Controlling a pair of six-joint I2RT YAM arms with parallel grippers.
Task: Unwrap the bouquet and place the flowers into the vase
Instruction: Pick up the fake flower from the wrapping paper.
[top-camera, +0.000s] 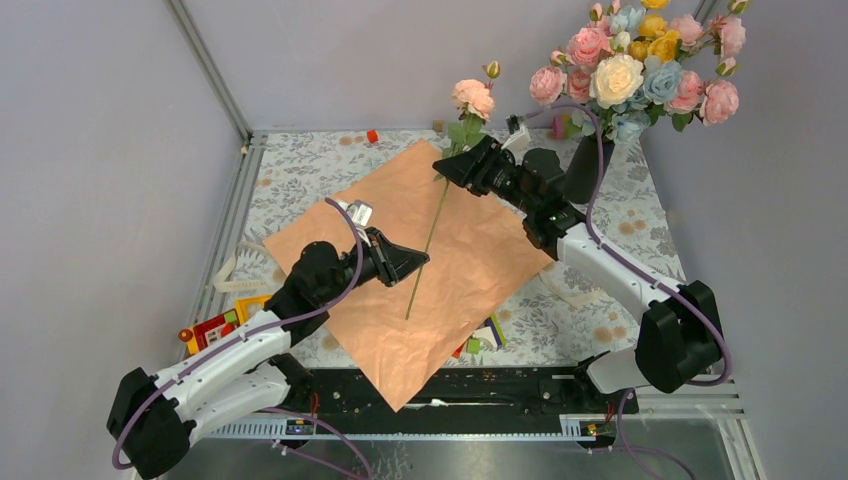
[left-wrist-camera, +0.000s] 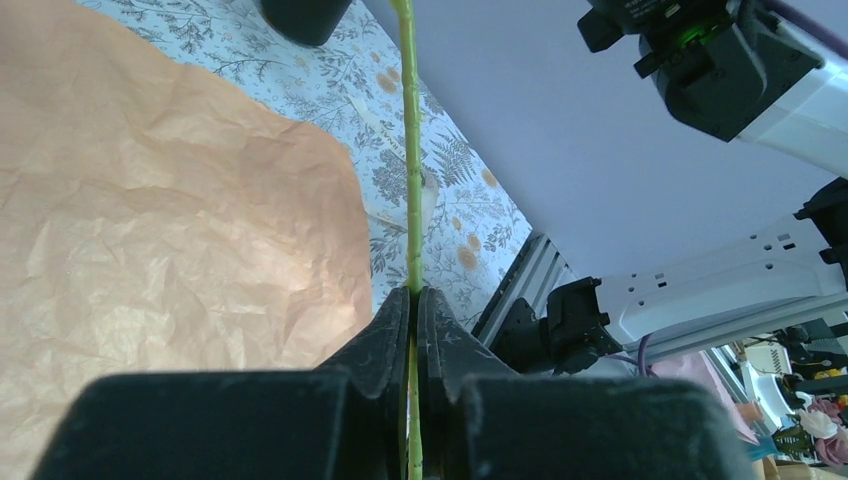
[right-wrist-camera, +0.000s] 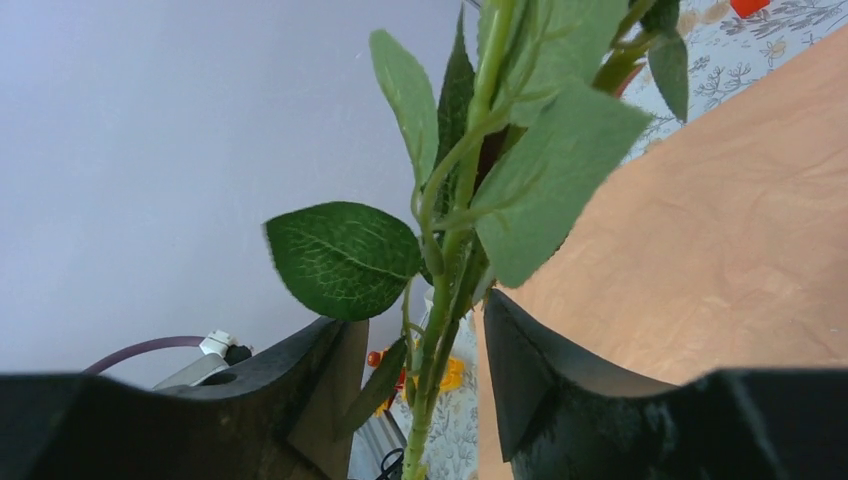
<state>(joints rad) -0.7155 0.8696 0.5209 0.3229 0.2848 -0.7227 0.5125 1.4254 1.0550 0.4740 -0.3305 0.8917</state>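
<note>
The left fingers are pressed tight on a thin green stem, which runs straight out between them. The left gripper holds it well above the crinkled peach paper. Farther up the same stem, the right fingers stand apart on either side of it with a gap on both sides. The right gripper closes on nothing, though a leaf lies against the inner face of one finger. The wrist view does not show whether that finger touches the stem itself. The stem tilts up toward the far side and ends in a peach-pink rose; its lower end hangs free past the left fingers, above the paper. Leaves crowd the right wrist view and cut off the bloom there. The paper lies flat and open on the bench, one corner reaching over the near edge. To the right of the paper stands the black vase, partly hidden by the right arm, with pink, cream, yellow and pale-blue flowers rising from it. Coloured bits peek from under the paper, too small to name, and red-and-yellow toys lie at the left. The bench wears a pale floral cloth, framed by metal rails and plain grey walls.
</note>
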